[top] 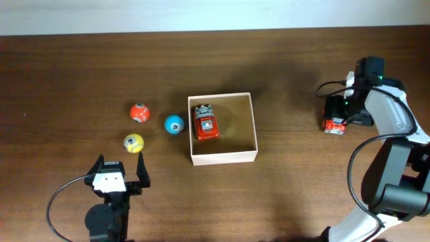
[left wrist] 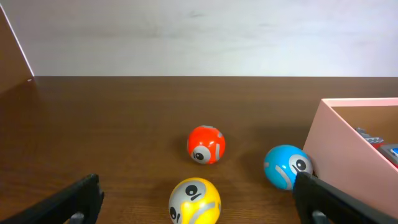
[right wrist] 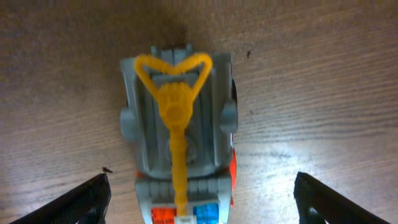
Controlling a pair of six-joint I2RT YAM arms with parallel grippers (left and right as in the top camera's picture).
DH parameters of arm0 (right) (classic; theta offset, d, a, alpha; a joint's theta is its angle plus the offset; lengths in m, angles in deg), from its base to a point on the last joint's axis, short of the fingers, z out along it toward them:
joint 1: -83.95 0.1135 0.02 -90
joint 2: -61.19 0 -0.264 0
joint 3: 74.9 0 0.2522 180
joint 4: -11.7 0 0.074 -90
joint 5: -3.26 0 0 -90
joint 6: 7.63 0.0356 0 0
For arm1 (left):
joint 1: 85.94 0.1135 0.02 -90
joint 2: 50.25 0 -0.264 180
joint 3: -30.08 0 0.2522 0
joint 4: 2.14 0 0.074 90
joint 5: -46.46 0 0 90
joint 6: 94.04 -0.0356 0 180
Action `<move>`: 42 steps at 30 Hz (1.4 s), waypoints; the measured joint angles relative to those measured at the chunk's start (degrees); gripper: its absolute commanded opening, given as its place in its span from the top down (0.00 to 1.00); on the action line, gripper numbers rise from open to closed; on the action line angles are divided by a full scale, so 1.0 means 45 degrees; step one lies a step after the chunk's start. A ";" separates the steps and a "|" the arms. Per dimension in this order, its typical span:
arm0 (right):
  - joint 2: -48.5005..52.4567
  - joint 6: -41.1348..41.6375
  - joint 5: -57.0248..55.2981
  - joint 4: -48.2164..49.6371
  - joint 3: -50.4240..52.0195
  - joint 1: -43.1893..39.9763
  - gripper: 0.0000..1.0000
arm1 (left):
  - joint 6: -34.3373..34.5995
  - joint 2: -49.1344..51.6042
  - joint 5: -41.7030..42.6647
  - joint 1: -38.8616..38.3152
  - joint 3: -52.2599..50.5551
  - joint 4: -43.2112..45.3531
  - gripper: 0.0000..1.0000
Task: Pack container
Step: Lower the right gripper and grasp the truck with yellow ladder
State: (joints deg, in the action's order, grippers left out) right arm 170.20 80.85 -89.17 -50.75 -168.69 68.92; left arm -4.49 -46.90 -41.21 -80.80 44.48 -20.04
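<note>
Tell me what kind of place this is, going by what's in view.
Likely a robotics lab bench rather than a home: a cabled robot arm at a dark wooden table, a blank white wall behind, and small toys like the orange ball staged beside a cardboard container.

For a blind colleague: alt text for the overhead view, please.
A red toy car lies in the container mid-table, three balls to its left. The open left gripper faces the yellow ball; the right gripper is over a second car.
</note>
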 measured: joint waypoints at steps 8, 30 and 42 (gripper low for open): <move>0.0000 0.0000 0.0044 0.0510 0.0005 0.0000 0.11 | -0.0005 0.0000 0.0000 0.0000 0.0000 0.0000 0.01; 0.0000 0.0010 0.0049 0.1253 0.0005 0.0000 0.01 | 0.0000 0.0000 0.0000 0.0000 0.0000 0.0000 0.01; 0.0000 0.0005 0.0049 0.1617 0.0005 0.0000 0.01 | -0.0005 0.0000 0.0000 0.0000 0.0000 0.0000 0.01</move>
State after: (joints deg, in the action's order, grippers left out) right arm 170.20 80.87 -88.96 -43.47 -168.67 68.92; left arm -4.51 -46.90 -41.21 -80.80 44.48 -20.04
